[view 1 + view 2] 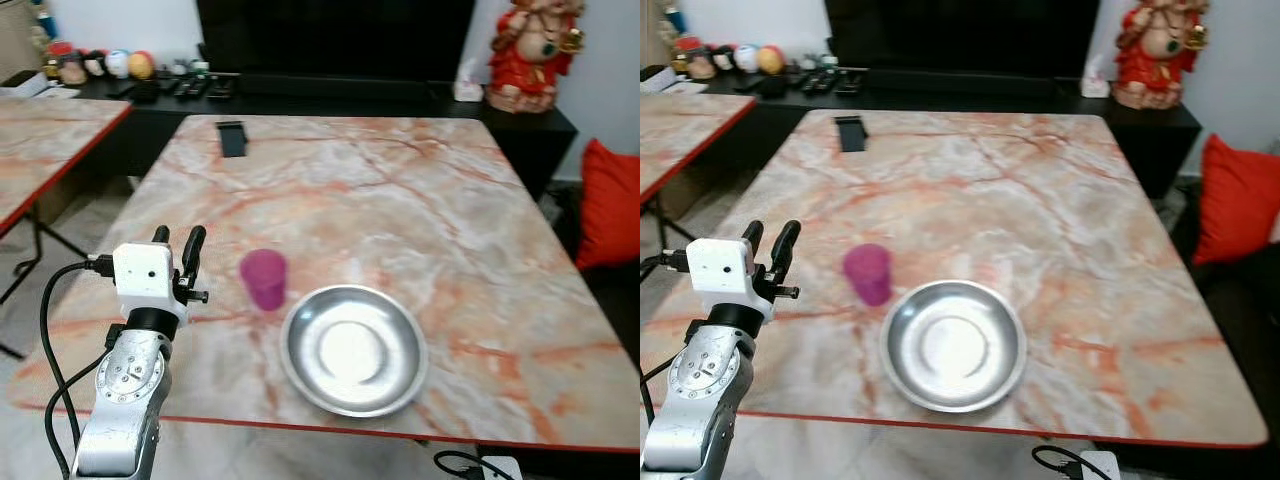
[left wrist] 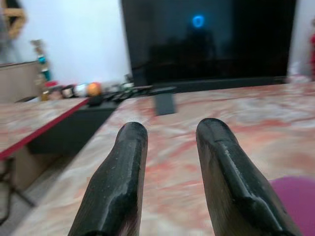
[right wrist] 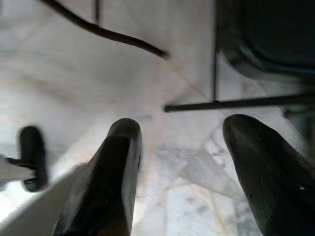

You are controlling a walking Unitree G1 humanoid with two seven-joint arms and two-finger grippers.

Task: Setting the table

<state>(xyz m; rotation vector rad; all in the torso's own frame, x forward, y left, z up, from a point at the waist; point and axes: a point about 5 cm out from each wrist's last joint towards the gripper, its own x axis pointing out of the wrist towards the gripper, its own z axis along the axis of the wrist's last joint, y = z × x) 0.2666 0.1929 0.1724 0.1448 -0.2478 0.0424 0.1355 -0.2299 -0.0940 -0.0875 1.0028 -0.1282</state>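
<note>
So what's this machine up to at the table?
It looks to be setting the table. Its left pincer is raised over the near left part of the marble table, fingers open and holding nothing, just beside a purple cup that stands upright. A shiny metal bowl sits next to the cup, near the front edge. The right pincer is open too, pointing down at the tiled floor, apparently idle. A small dark object lies at the table's far side.

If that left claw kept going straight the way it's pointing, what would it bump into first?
Probably nothing soon: the left gripper points across the table, passing beside the purple cup. The black phone lies roughly ahead, though depth is unclear.
</note>
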